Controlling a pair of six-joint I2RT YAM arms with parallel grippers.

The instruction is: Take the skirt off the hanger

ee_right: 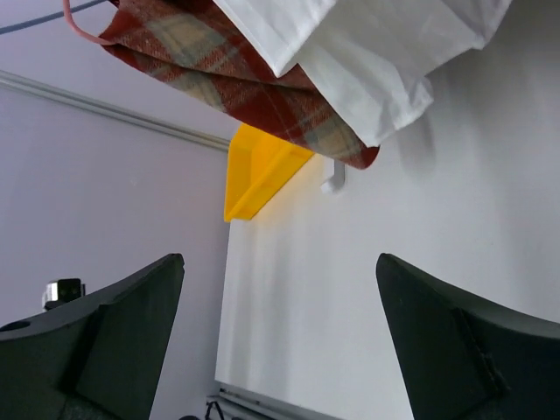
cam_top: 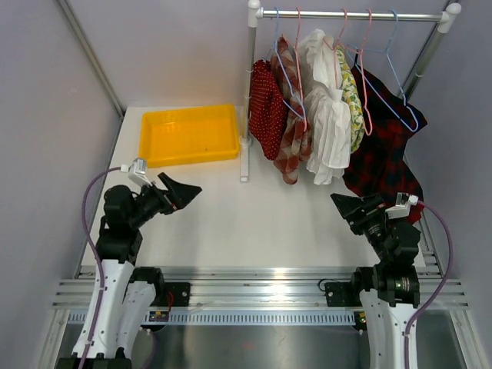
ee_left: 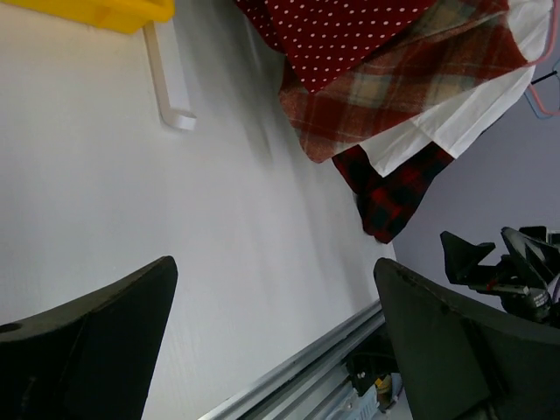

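5 garments hang on thin wire hangers (cam_top: 401,88) from a rail (cam_top: 354,14) at the far right of the white table (cam_top: 261,223). From left to right they are a red polka-dot piece (cam_top: 267,108), a red-and-tan plaid piece (cam_top: 292,146), a white piece (cam_top: 327,115), a yellow floral piece (cam_top: 355,108) and a dark red-and-black tartan piece (cam_top: 380,154). The skirt is somewhere in this row and on its hanger, but the pictures do not settle which piece it is. The polka-dot and yellow floral pieces are the short ones. The tartan piece hangs lowest, its hem near the right arm's wrist. A yellow tray (cam_top: 188,134) lies at the far left of the table, just beside the rack's white foot (cam_top: 244,165). The left gripper (cam_top: 188,196) is raised over the near left of the table and points toward the rack. In its wrist view its 2 dark fingers (ee_left: 96,341) stand wide apart, with only bare table between them. The right gripper (cam_top: 344,206) is over the near right, below the tartan hem. Its fingers (ee_right: 464,341) are likewise spread wide and grasp nothing. Its wrist view looks up at the plaid and white hems, with the tray beyond. Neither gripper touches any cloth, and both are well apart from the rail.
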